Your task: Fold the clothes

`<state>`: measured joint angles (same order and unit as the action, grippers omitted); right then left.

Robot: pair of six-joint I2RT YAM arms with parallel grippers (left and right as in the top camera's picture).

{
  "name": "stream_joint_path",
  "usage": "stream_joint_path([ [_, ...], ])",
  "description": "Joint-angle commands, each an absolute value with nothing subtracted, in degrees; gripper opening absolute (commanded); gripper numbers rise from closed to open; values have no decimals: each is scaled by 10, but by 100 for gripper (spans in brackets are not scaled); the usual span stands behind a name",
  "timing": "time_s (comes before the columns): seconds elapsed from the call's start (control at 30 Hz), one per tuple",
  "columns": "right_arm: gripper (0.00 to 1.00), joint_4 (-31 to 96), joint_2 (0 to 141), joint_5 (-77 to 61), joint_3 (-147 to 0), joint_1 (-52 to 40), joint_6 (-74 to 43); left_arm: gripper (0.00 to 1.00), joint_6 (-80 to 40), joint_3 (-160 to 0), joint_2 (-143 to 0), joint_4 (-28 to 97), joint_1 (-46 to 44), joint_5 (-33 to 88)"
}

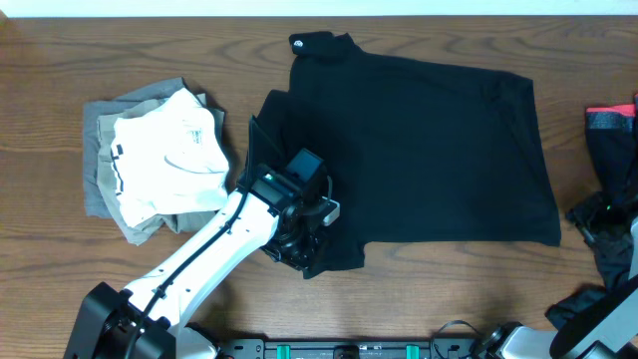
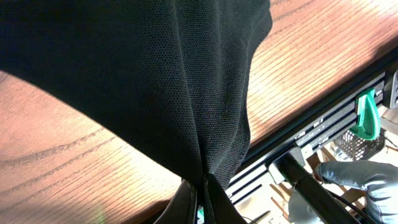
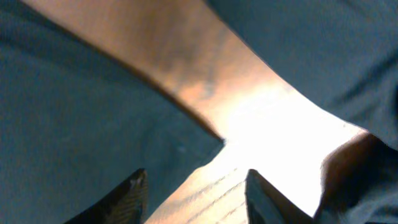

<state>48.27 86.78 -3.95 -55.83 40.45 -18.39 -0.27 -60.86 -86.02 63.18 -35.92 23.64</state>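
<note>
A black T-shirt (image 1: 429, 150) lies spread across the middle of the wooden table, collar at the left, its left side partly folded inward. My left gripper (image 1: 304, 239) is shut on the shirt's lower left corner and lifts that cloth; in the left wrist view the black fabric (image 2: 155, 81) hangs from the pinched fingers (image 2: 204, 186). My right gripper (image 3: 196, 186) is open and empty, low over the table with dark cloth (image 3: 74, 124) to its left. The right arm (image 1: 608, 309) sits at the table's right front corner.
A stack of folded clothes (image 1: 159, 160), white on top of grey-tan, sits at the left. A dark pile with a red-banded garment (image 1: 610, 170) lies at the right edge. The front table edge and a black rail (image 2: 323, 118) are close to the left gripper.
</note>
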Motion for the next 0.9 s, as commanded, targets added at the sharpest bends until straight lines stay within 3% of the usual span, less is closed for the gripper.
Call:
stream_joint_path([
  [0.0,47,451,875,-31,-512,412,-210,6,-12,-618,-854,636,-351,237],
  [0.47,42,280,875,-77,-381,412,-262,6,-16,-618,-854,645,-350,238],
  [0.6,29,259,875,-75,-371,412,-267,6,-18,-618,-853,645,-350,238],
  [0.73,1,249,875,-93,-374,413,-243,6,-18,-619,-851,645,-350,238],
  [0.87,1,283,853,-138,-393,413,-194,5,-20,-628,-846,658,-350,238],
])
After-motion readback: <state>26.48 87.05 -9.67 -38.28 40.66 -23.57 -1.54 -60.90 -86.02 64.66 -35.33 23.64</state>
